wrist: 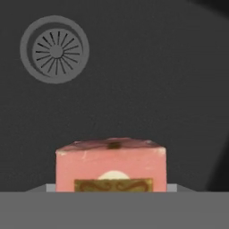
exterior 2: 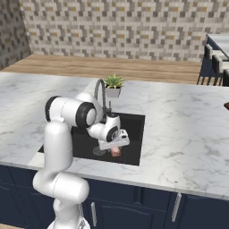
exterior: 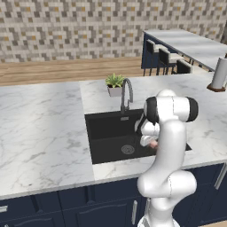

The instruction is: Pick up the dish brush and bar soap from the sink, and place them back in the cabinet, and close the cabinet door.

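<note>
The bar soap [wrist: 111, 166] is a pinkish-orange block with a dark label, close up at the bottom middle of the hand view. It sits right in my gripper's mouth and hides the fingertips. My gripper [exterior 2: 115, 147] is down inside the black sink [exterior 2: 134, 129], near its front right part, and stands shut on the bar soap [exterior 2: 116, 153]. From the left, the soap [exterior: 154, 144] peeks out beside my forearm and the gripper [exterior: 150, 141] is mostly covered by the arm. The dish brush is out of view; the cabinet and the cabinet door are below the counter.
The round grey drain [wrist: 54, 50] lies on the sink floor just left of the soap. A chrome faucet [exterior: 126, 94] and a potted plant [exterior: 115, 84] stand behind the basin. White marble counter [exterior: 40, 128] surrounds it. A paper towel roll [exterior: 219, 73] stands far right.
</note>
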### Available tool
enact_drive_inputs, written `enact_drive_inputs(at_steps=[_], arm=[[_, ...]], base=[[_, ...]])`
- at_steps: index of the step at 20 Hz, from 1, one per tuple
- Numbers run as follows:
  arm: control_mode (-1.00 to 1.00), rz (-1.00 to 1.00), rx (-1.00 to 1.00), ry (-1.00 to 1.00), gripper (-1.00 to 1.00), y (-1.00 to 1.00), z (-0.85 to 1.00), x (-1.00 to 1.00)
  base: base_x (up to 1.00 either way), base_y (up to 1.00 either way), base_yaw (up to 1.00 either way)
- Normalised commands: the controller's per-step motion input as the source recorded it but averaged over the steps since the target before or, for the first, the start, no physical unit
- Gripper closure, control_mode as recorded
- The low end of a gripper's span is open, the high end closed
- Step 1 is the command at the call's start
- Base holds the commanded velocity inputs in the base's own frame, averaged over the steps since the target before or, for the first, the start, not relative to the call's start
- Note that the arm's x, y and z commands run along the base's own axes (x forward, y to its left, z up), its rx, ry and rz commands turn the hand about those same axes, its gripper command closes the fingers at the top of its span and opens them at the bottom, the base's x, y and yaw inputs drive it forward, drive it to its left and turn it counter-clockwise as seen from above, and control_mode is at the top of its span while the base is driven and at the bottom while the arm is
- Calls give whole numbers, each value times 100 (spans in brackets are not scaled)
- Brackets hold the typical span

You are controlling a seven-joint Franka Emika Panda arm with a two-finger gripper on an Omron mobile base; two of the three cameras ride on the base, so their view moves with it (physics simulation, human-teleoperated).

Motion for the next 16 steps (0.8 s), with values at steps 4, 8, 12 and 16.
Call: enact_drive_inputs(at_steps=[4,8,12,16], arm=[[-100,0,0,0,100,0,41,2],[-100,0,0,0,100,0,49,0],[-100,0,0,0,100,0,46,0],[-100,0,0,0,100,0,45,-2]], base=[[0,0,0],[0,0,0],[0,0,0],[0,0,0]])
